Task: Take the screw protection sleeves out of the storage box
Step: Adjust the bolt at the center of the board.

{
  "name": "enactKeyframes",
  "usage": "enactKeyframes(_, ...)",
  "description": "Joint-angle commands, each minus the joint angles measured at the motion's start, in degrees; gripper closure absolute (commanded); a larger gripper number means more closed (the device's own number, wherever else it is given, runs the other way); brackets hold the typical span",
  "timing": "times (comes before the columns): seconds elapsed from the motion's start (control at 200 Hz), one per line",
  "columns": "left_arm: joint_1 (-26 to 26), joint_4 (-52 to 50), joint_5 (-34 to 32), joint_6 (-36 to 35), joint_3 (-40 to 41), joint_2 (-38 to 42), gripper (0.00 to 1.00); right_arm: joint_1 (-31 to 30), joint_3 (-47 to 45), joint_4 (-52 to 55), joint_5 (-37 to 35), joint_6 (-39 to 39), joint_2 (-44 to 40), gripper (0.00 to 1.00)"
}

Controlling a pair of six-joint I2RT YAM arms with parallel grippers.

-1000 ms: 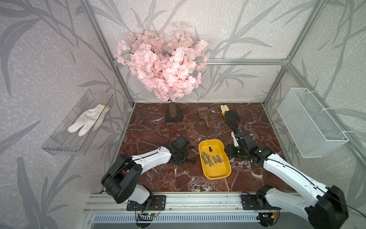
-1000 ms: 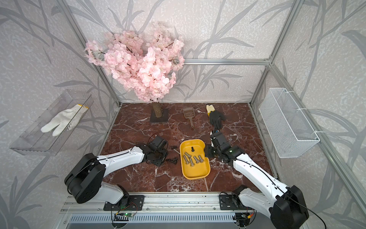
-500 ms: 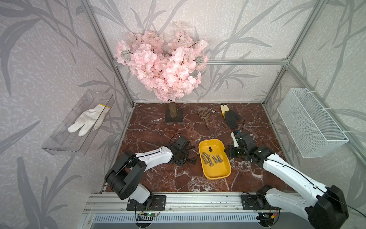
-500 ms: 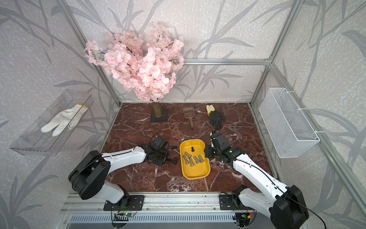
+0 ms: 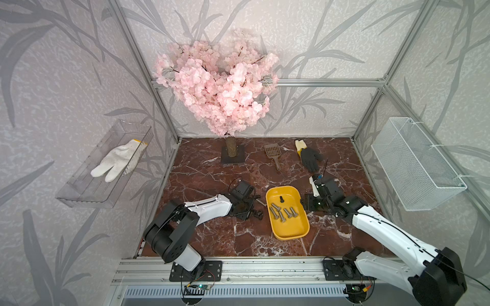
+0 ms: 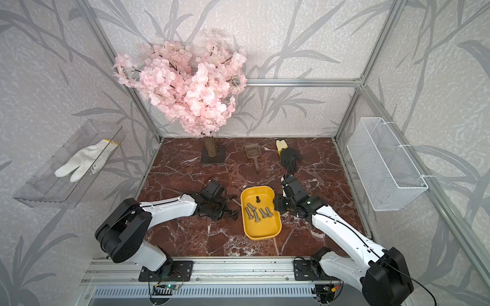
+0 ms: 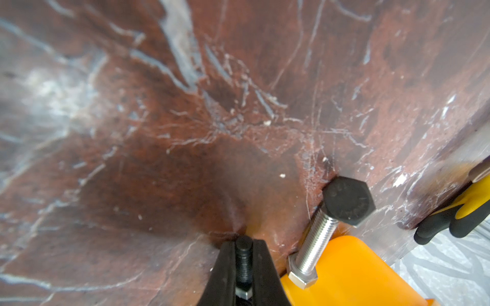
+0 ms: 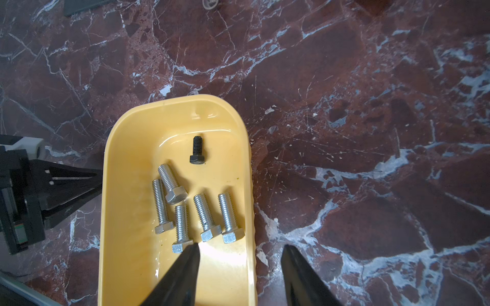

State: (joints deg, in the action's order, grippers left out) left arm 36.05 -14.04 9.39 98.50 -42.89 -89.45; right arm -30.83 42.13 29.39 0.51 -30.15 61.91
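Two left fingers (image 7: pixel 225 273) are pinched together on a small black sleeve (image 7: pixel 244 261). They clamp it across its ribbed shank, its rounded end poking just past the tips, low over the bench (image 7: pixel 159 132) and just outside the yellow tray (image 7: pixel 358 270). A long bolt (image 7: pixel 318 238) with a dark hex head lies close by, at the tray's corner. My right fingers (image 8: pixel 183 270) stand about half apart and hold nothing, one tip over the tray's floor near the bolt heads, the other past the rim over bare bench. A second sleeve (image 8: pixel 197 149) lies alone toward one end of the tray, apart from the five silver bolts (image 8: pixel 172 185); it shows as a dark speck in both top views (image 5: pixel 281 199) (image 6: pixel 257 199). I judge these sleeves to be very light and fairly stiff. The ribs should give the fingers some bite, but the round body will likely roll or squirt out under a skewed pinch. I would take each one square across the shank, just clear of the cap. They look matte black and stubby, with a wider hex cap, and are shorter than the bolts.
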Motion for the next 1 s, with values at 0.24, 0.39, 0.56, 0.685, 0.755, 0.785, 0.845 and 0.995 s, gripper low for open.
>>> enactKeyframes(0.24, -2.2, -13.86, -0.22, -12.33, -1.31, 0.7, 0.95, -0.37, -0.82, -1.14, -0.16, 0.44, 0.14, 0.45)
enactKeyframes(0.39, -3.65, -16.48, 1.3, -18.01, -1.73, 1.73, 0.98, -0.37, -1.39, -1.26, -0.07, 0.2, -0.08, 0.46)
enactKeyframes(0.56, -4.06, -19.8, 1.89, -24.4, -3.08, 2.29, 0.98, -0.46, -1.58, -1.35, 0.1, 0.06, -0.55, 0.45)
enactKeyframes(0.685, -4.07, -23.31, 1.92, -28.31, -5.35, 1.38, 0.91, -0.46, -1.7, -1.53, 0.36, 0.08, -0.65, 0.46)
enactKeyframes(0.755, -3.99, -23.54, 1.88, -28.72, -5.78, 2.1, 0.84, -0.46, -1.72, -1.54, 0.54, 0.02, -0.67, 0.45)
enactKeyframes(0.785, -4.02, -23.41, 1.95, -28.72, -5.76, 2.49, 0.8, -0.48, -1.85, -1.55, 0.64, 0.09, -0.57, 0.46)
enactKeyframes(0.845, -3.99, -23.57, 1.62, -28.84, -5.97, 3.13, 0.73, -0.46, -1.82, -1.59, 0.63, 0.09, -0.55, 0.45)
enactKeyframes(0.995, -4.06, -24.42, 1.51, -29.46, -6.22, 3.2, 0.7, -0.46, -1.87, -1.88, 0.89, 0.01, -0.3, 0.45)
